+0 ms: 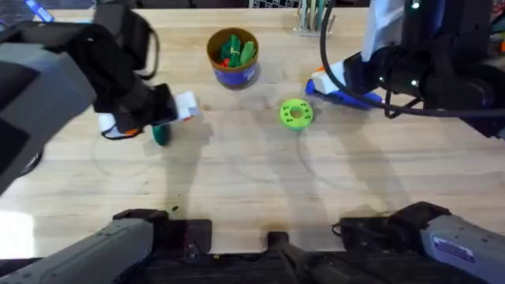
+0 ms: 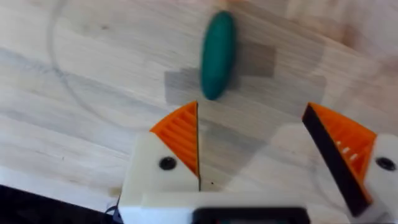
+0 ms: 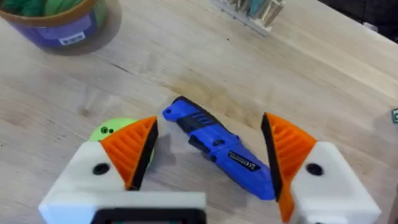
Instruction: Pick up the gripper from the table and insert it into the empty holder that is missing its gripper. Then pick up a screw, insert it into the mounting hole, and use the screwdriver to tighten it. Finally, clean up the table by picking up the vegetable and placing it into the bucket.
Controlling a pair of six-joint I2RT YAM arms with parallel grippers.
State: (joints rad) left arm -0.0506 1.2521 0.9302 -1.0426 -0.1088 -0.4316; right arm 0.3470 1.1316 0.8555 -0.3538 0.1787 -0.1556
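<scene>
Overhead, the left gripper [image 1: 150, 122] hangs low over the wooden table [image 1: 252, 189], well to the left of the lime-green disc [image 1: 297, 113] that sits near the table's middle. Its wrist camera shows the left gripper [image 2: 252, 146] with jaws spread wide and nothing between them, orange ribbed pads [image 2: 180, 134] on white fingers. The vegetable [image 2: 217, 55], a smooth dark green oval, lies flat on the wood just ahead of the open fingers, untouched; from above the vegetable [image 1: 161, 136] peeks out just beside the gripper, on the side toward the table's near edge.

To the disc's other side, the right gripper [image 1: 347, 83] hovers over the screwdriver [image 1: 347, 96], whose blue body lies on the table just right of the disc. In the right wrist camera the right gripper [image 3: 208, 146] is likewise wide open, its orange pads [image 3: 134, 149] straddling the screwdriver [image 3: 217, 146] without contact; the disc [image 3: 112, 129] shows just behind one pad.

Beyond the disc, toward the far edge, stands the bucket [image 1: 233, 55], blue below with a tan rim, already holding green and red items. The bucket [image 3: 59, 25] stands well apart from both grippers.
</scene>
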